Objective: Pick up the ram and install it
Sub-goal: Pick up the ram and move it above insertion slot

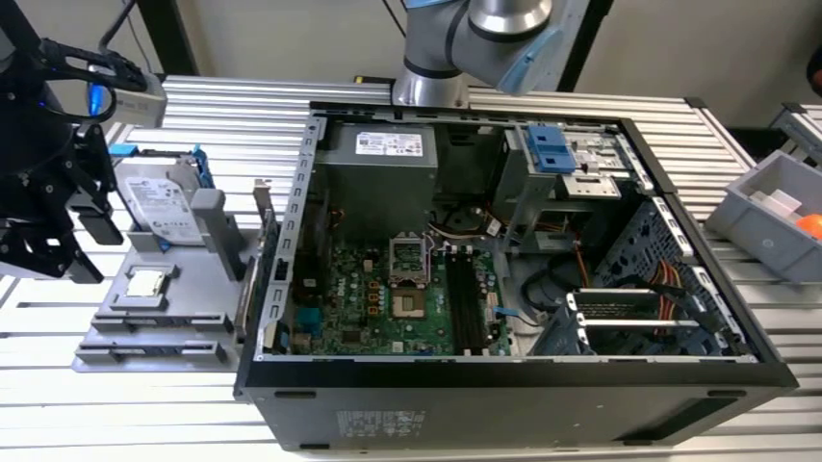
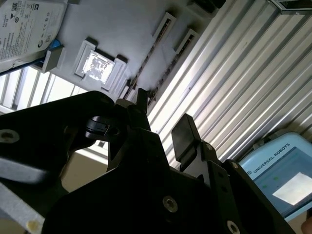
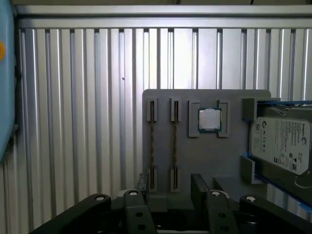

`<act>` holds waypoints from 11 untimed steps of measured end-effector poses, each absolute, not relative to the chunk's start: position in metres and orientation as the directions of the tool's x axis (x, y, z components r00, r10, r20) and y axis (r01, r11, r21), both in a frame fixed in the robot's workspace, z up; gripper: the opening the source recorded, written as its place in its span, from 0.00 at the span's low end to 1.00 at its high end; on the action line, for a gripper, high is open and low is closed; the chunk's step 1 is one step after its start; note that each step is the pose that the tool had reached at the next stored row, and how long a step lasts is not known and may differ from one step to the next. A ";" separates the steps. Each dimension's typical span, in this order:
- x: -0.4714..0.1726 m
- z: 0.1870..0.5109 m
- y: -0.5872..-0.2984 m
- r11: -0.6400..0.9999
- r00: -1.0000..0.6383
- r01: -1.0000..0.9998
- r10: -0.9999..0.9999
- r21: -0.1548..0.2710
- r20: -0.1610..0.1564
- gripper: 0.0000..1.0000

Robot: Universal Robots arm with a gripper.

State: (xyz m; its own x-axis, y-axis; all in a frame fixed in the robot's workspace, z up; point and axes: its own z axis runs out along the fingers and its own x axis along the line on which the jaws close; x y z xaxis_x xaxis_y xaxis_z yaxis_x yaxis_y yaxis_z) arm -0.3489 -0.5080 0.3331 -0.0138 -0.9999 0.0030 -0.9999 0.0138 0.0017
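Pick-up step, grasp not yet made. The tool (image 3: 170,176) is released, nothing between its fingers (image 3: 199,187), and it hangs over the grey holder (image 3: 209,156) on the slatted bench (image 3: 73,122), near the bench edge at the exterior view's left. The ram (image 3: 174,146) sits in the holder, standing on edge in a slot, just beside the processor (image 3: 209,120). A second stick (image 3: 152,146) stands in the next slot, toward the holder's edge farthest from the hard drive (image 3: 280,146). In the first wrist view both sticks fall within the open gap of the tool, so I cannot tell which one it is lined up on. Tool and ram are apart, no contact. The open computer case (image 1: 514,385) lies in the middle of the bench, and the long memory slots (image 1: 465,303) on its board look vacant, so by my reading the install part is untouched. Judgement on the grasp: the stick is thin and only its top edge is exposed, so the fingers would need to centre on one stick alone, squarely across its faces, clear of its neighbour and the slot ends.
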 end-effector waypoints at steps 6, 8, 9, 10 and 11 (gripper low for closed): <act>-0.349 0.331 -0.508 0.014 -0.014 -1.000 -1.000 0.002 0.003 1.00; -0.349 0.331 -0.508 0.014 -0.014 -1.000 -1.000 0.002 0.003 1.00; -0.349 0.331 -0.508 0.014 -0.014 -1.000 -1.000 0.002 0.003 1.00; -0.349 0.330 -0.508 0.014 -0.014 -1.000 -1.000 0.002 0.003 1.00; -0.349 0.330 -0.508 0.014 -0.014 -1.000 -1.000 0.002 0.003 1.00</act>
